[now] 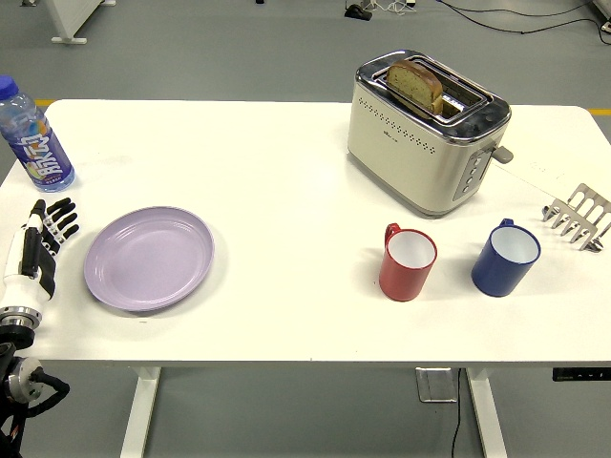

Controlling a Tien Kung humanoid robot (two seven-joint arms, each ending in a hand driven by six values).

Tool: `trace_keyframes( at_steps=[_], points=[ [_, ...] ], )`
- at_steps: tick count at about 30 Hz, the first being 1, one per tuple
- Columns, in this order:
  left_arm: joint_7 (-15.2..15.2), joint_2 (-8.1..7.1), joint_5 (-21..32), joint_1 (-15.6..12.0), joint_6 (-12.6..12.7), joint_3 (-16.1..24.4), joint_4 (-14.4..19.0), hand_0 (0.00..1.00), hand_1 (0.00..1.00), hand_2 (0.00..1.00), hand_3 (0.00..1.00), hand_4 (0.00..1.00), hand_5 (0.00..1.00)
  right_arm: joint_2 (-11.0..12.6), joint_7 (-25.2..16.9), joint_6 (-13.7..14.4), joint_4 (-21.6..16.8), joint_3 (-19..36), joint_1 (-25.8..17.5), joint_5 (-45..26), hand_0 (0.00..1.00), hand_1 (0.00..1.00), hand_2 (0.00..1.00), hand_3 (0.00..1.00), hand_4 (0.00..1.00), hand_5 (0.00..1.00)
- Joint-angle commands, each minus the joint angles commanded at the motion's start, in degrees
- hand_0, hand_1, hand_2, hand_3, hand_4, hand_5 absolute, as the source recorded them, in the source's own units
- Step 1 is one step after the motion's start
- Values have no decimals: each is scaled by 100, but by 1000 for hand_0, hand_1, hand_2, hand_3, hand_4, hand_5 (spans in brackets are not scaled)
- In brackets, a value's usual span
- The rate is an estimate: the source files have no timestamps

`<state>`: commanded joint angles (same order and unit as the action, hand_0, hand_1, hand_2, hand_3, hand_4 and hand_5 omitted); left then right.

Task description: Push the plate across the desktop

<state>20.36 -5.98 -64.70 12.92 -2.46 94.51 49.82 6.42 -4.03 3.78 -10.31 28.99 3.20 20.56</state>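
Left hand [43,243] just beside plate [149,259], which lies rightward.

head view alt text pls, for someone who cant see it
The robot's left hand, fingers extended, rests just left of a round lavender plate on a white table, which also holds a red mug, blue mug and cream toaster.

Blue label on the bottle [34,136], white print too blurred to read

Plate [149,259] left of mugs [408,262]
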Motion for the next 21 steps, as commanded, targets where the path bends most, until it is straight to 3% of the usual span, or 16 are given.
trace_keyframes(
  at_steps=[21],
  points=[
    [76,267,54,69,35,-195,-26,805,837,811,718,574,998,-2,22,-9,0,-20,36,48,704,724,792,738,335,260]
  ],
)
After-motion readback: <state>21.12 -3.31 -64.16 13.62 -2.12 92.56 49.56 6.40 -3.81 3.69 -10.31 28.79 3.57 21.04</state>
